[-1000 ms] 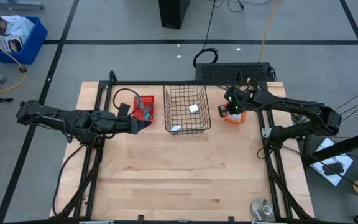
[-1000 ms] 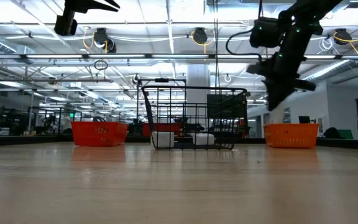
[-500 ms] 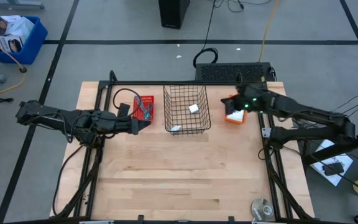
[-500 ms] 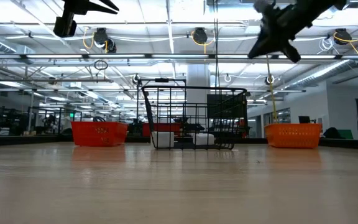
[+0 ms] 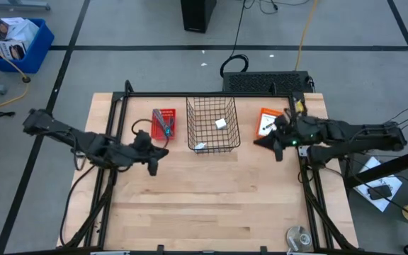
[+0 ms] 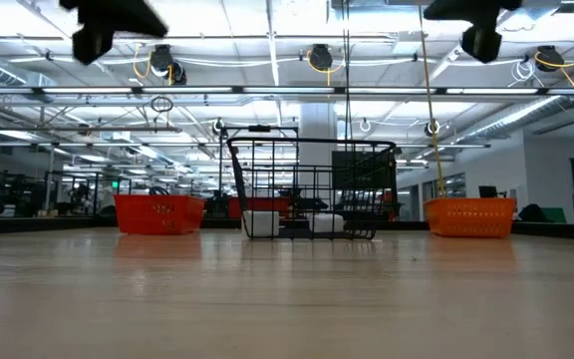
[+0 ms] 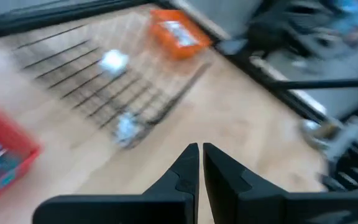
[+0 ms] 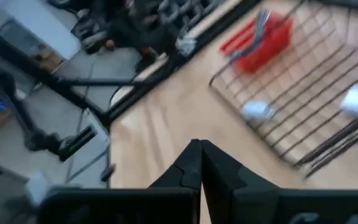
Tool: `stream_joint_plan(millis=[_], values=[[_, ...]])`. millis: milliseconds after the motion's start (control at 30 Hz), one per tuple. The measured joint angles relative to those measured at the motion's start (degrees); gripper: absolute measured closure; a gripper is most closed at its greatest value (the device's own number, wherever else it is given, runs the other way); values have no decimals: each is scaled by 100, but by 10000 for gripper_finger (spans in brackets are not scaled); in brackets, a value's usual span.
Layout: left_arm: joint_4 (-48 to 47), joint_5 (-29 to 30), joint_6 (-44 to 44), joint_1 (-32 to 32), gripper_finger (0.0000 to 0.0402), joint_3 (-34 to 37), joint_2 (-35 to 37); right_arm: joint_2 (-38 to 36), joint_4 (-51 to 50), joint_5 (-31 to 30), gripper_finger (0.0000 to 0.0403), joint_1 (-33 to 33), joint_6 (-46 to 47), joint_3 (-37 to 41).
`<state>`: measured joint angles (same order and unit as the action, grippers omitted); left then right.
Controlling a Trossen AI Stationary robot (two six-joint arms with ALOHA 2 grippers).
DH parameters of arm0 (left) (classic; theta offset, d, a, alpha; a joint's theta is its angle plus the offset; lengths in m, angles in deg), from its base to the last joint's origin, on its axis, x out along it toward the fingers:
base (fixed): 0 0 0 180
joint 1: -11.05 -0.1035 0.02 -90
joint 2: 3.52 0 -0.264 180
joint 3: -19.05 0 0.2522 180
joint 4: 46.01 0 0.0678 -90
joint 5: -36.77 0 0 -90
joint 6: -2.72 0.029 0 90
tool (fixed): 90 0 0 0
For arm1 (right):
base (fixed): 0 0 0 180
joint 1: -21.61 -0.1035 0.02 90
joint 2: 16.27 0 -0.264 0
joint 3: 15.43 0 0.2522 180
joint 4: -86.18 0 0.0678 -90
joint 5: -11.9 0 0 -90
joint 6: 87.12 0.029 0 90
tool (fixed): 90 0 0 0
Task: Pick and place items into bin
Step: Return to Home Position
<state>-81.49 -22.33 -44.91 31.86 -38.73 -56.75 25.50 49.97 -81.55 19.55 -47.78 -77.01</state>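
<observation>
The wire bin (image 5: 190, 129) stands at the table's far middle, with a small white block (image 5: 220, 123) and a second white item (image 5: 200, 146) lying on its floor. A red tray (image 5: 164, 122) to its left holds a slim teal-blue tool (image 5: 163, 126). To the bin's right, an orange tray (image 5: 268, 122) holds a white packet. My left gripper (image 5: 161, 151) hovers shut, nearer than the red tray, with nothing between its fingers (image 7: 191, 163). My right gripper (image 5: 257, 142) hovers shut beside the bin's near right corner, also holding nothing.
A round silver roll (image 5: 297, 237) lies at the table's near right corner. Black frame rails run along the table's left, right and far sides. The near half of the wooden table (image 5: 204, 205) is bare. Both arms hang high above the table in the low view.
My right gripper has risen from over the orange tray, swung toward the table's near edge and tipped up from pointing down to nearly level, staying shut. My left gripper has swung a little toward the near edge, sunk slightly and rolled about its own axis.
</observation>
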Motion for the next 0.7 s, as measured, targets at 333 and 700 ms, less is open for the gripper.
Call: stream_joint_plan(millis=[333, 700], values=[[3293, 458, 1064, 358, 376, 1599, 13, -304, 5513, -75, 403, -1495, -1039, 2569], [4831, -1630, 1487, -536, 376, 3157, 333, -463, 6813, -151, 403, -1835, -1294, 3701]])
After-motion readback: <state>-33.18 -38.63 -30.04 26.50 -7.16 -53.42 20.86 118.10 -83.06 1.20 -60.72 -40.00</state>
